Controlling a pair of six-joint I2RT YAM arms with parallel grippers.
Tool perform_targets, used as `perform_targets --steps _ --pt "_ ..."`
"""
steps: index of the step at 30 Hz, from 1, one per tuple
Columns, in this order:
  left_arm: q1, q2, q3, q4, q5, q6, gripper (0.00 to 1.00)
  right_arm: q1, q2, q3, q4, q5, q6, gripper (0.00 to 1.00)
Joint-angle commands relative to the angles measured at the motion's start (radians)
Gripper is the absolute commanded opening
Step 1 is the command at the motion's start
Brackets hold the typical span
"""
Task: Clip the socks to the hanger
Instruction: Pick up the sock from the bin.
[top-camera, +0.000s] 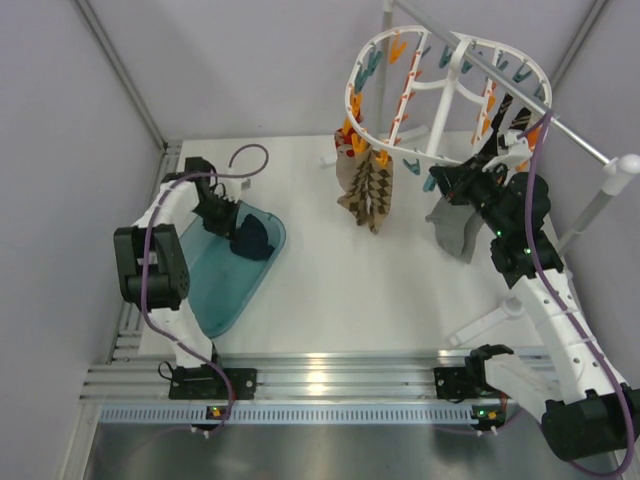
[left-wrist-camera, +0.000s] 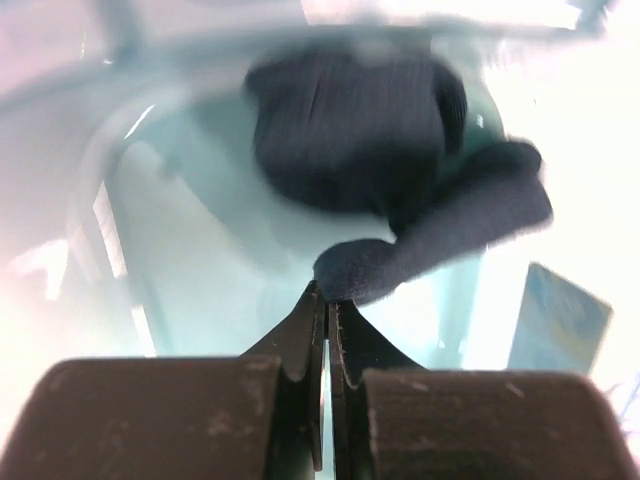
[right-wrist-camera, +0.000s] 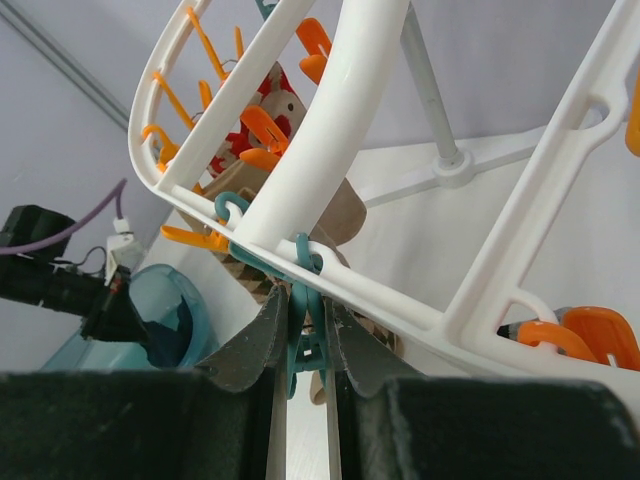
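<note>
The white oval hanger (top-camera: 440, 85) hangs from a rod at the back right, with orange and teal pegs. Brown zigzag socks (top-camera: 368, 195) are clipped to its left side. A grey sock (top-camera: 455, 230) dangles beneath my right gripper (top-camera: 440, 182); I cannot tell what holds it. In the right wrist view my right gripper (right-wrist-camera: 308, 305) is shut on a teal peg (right-wrist-camera: 310, 325) under the hanger's rim (right-wrist-camera: 330, 120). My left gripper (top-camera: 238, 230) is down in the teal tub (top-camera: 225, 285). Its tips (left-wrist-camera: 327, 292) pinch the edge of a dark navy sock (left-wrist-camera: 350, 130).
The metal rod (top-camera: 520, 95) crosses above the hanger to a stand pole with a white knob (top-camera: 625, 165). The stand's white foot (top-camera: 490, 322) lies near my right arm. A black striped sock (top-camera: 503, 118) hangs on the hanger's right side. An aluminium rail (top-camera: 330, 380) runs along the near edge.
</note>
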Motion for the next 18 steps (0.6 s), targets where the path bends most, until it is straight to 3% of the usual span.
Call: perform_targets --steps 1,7,18 --pt "0.061 -0.151 0.057 -0.146 0.004 0.022 0.00 -0.007 -0.018 0.034 -0.028 -0.033 -0.027 0.00" --pt "0.107 -0.276 0.105 -0.253 -0.006 0.037 0.00 -0.007 -0.017 0.037 -0.018 -0.042 -0.015 0.00" --pt "0.105 -0.158 0.293 -0.223 0.100 -0.176 0.00 -0.007 -0.004 0.036 -0.001 -0.045 -0.003 0.00"
